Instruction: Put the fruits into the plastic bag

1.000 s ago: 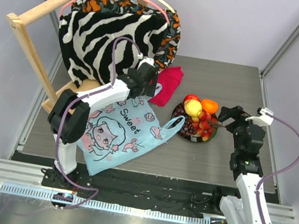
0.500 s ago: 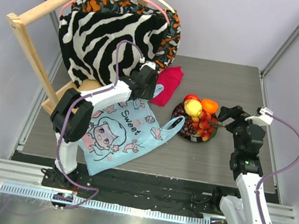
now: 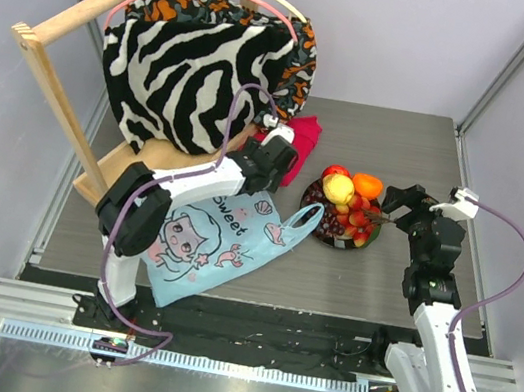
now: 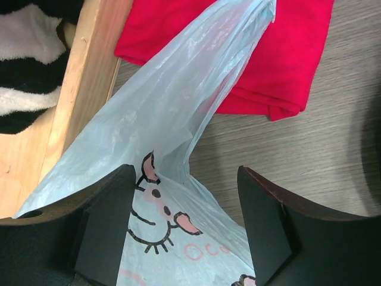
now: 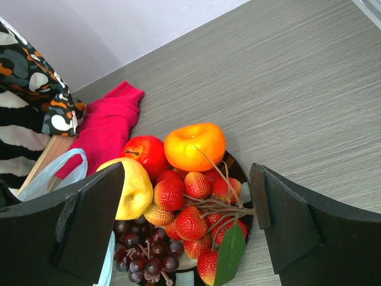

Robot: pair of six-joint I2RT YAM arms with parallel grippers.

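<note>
Left wrist view: hovers with left pincer (image 4: pixel 184 199) spread astride the plastic bag (image 4: pixel 172 107), flat on the desk (image 4: pixel 333 149), handle reaching onto the red cloth (image 4: pixel 286 59). Looks thin, limp and slippery; probably best pinched at that handle. Farther off, holds right pincer (image 5: pixel 187 179) spread before the fruits (image 5: pixel 178 202) heaped on a dark plate (image 5: pixel 237 165): smooth, rounded, likely light and hard.

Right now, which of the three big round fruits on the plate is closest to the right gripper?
The orange; the red apple and yellow fruit lie farther toward the plastic bag.

Bright even light, soft shadows, sharp focus.
</note>
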